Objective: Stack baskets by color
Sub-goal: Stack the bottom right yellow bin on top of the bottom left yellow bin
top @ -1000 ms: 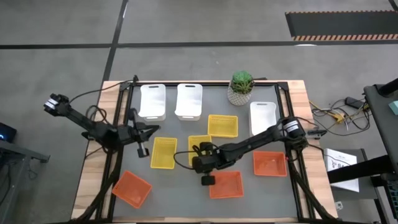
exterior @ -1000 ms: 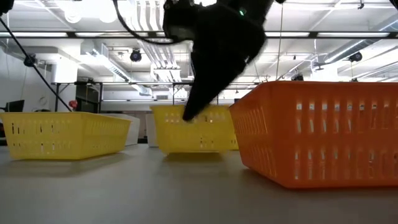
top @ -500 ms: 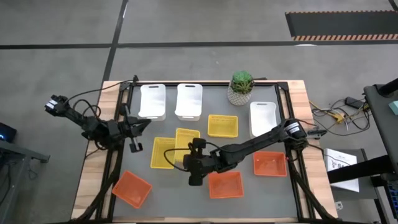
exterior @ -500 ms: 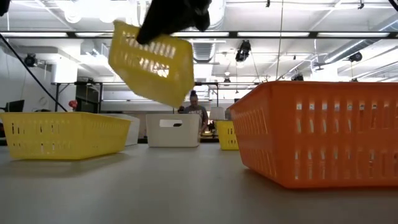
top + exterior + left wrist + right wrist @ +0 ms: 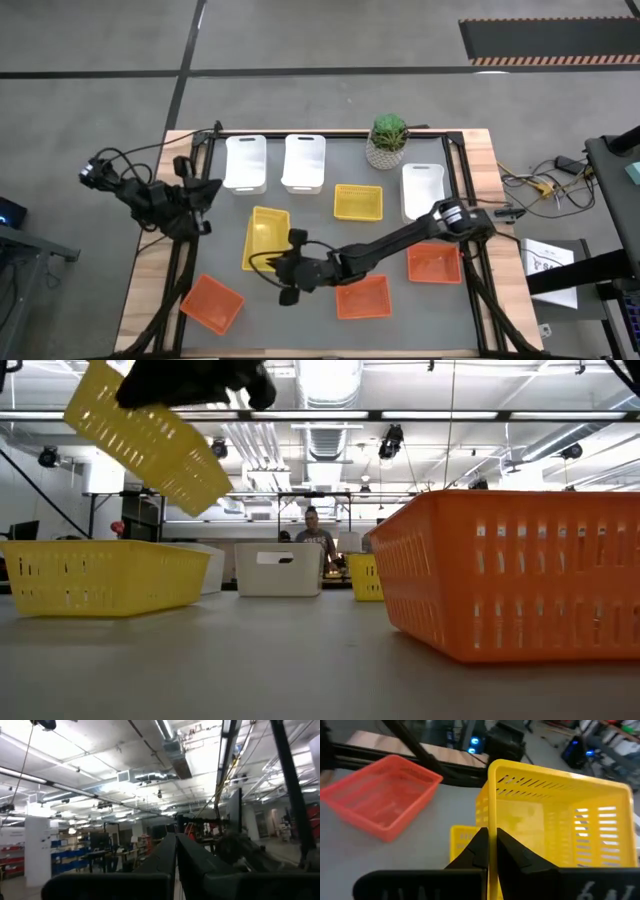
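My right gripper [image 5: 280, 263] is shut on a yellow basket [image 5: 268, 228], holding it in the air above a second yellow basket [image 5: 100, 575] that stands on the table's left half. In the low view the held basket [image 5: 150, 435] hangs tilted. A third yellow basket [image 5: 358, 201] stands mid-table. Three white baskets [image 5: 245, 162], [image 5: 304, 162], [image 5: 422, 190] stand along the far side. Three orange baskets [image 5: 211, 302], [image 5: 363, 296], [image 5: 434, 262] stand on the near side. My left gripper [image 5: 176, 855] is shut, holds nothing, and is drawn back over the table's left edge [image 5: 200, 190]. My right gripper pinches a side wall of the yellow basket at its rim [image 5: 490, 805], one finger inside the basket and one outside. The fingers come nearly level from the table's right. The basket is lifted clear and tilted, above the other yellow basket [image 5: 462, 842].
A green potted plant [image 5: 388, 140] stands at the far side between the white baskets. A dark frame [image 5: 190, 250] runs along the table's left and right sides. A person [image 5: 315, 540] stands in the room behind the table.
My right gripper has lifted the yellow basket off the middle of the table and carried it up and toward the left edge, tipping it, until it hangs over the other yellow basket. My left gripper has drawn back toward the table's far left.
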Robot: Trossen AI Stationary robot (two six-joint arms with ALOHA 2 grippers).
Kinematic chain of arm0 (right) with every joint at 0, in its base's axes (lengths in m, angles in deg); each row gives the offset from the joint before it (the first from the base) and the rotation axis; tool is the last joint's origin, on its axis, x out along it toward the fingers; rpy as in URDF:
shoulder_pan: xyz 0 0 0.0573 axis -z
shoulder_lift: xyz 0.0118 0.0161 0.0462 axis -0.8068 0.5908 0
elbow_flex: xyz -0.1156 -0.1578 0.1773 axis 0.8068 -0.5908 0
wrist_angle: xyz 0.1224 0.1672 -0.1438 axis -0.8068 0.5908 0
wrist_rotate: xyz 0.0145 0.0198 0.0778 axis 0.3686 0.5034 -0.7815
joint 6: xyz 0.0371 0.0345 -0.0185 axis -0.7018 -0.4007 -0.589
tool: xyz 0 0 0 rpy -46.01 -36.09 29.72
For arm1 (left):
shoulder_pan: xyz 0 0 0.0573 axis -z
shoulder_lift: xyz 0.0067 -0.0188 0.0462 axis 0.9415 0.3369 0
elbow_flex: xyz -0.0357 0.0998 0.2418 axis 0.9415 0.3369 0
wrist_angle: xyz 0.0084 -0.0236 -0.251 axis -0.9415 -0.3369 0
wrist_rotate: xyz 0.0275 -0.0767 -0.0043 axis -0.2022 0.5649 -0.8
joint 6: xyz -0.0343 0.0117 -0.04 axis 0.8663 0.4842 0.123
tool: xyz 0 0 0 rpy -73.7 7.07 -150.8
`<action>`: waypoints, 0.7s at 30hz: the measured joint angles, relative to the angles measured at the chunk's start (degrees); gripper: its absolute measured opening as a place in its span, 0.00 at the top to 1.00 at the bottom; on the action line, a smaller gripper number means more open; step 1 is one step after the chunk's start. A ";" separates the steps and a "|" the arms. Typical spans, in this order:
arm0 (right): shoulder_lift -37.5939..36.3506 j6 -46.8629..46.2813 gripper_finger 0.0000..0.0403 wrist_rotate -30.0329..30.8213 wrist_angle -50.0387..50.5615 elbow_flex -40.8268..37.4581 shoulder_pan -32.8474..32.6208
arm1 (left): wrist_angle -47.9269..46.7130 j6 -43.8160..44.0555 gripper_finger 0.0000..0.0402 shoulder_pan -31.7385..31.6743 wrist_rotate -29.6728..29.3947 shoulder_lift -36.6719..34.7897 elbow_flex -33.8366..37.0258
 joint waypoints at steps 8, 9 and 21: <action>7.79 -0.66 0.98 1.29 6.30 8.67 0.38 | -0.30 1.54 1.00 0.00 2.57 -1.79 0.31; 8.77 -0.83 0.98 1.35 7.73 10.33 0.40 | -0.18 1.54 1.00 0.00 2.65 -1.72 0.31; 16.38 -1.39 0.84 1.60 22.13 25.47 0.82 | -0.15 1.63 1.00 0.02 2.80 -1.21 0.33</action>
